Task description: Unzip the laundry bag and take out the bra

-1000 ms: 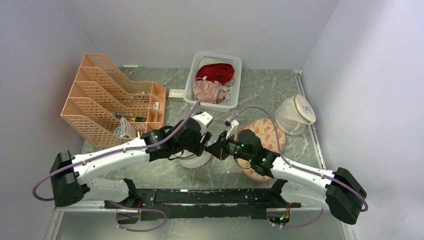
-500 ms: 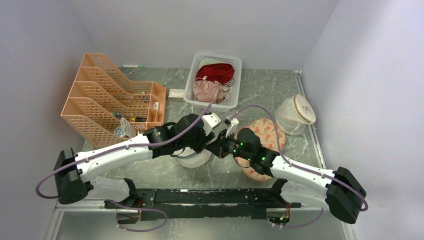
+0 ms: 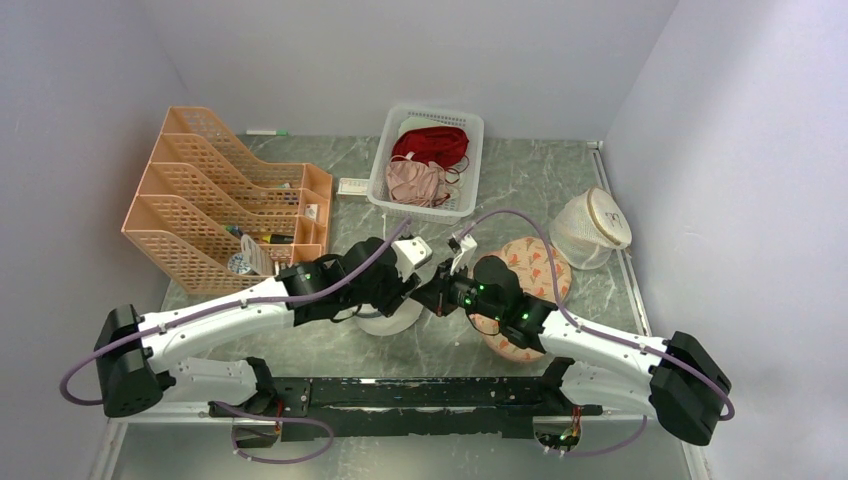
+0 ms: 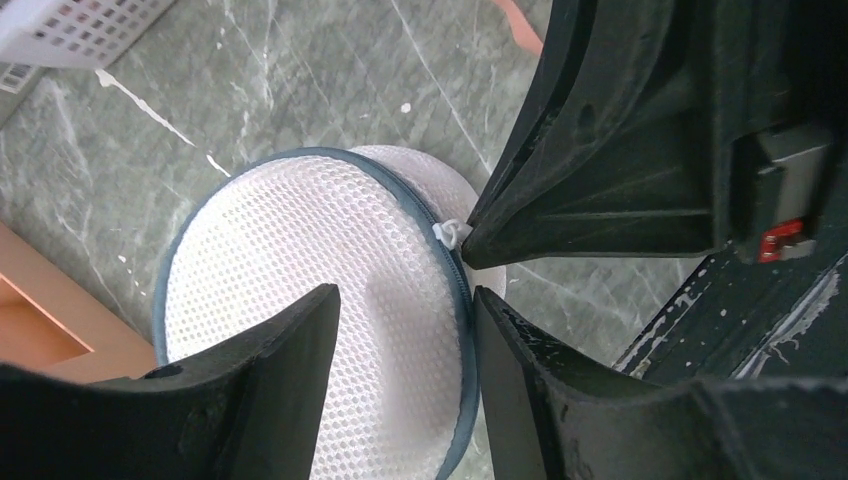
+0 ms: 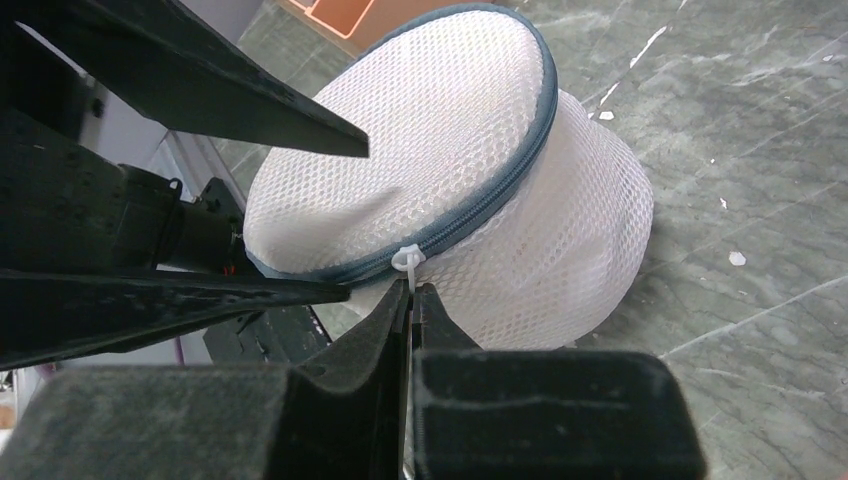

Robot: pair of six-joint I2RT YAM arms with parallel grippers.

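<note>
The laundry bag is a white mesh drum with a blue-grey zipper rim, standing on the table between my two grippers. It also shows in the left wrist view and in the right wrist view. My left gripper is open, just above the bag's top at its right edge, with its right finger by the zipper rim. My right gripper is shut on the white zipper pull, which also shows in the left wrist view. The zipper looks closed. The bra is hidden.
A floral peach pouch lies under my right arm. A translucent bag with a beige rim is at the far right. A white basket holds a dark red garment and a pink one. An orange file organiser stands on the left.
My left gripper moved slightly right over the bag, then drew back left. My right gripper stayed at the bag's rim on the zipper pull.
</note>
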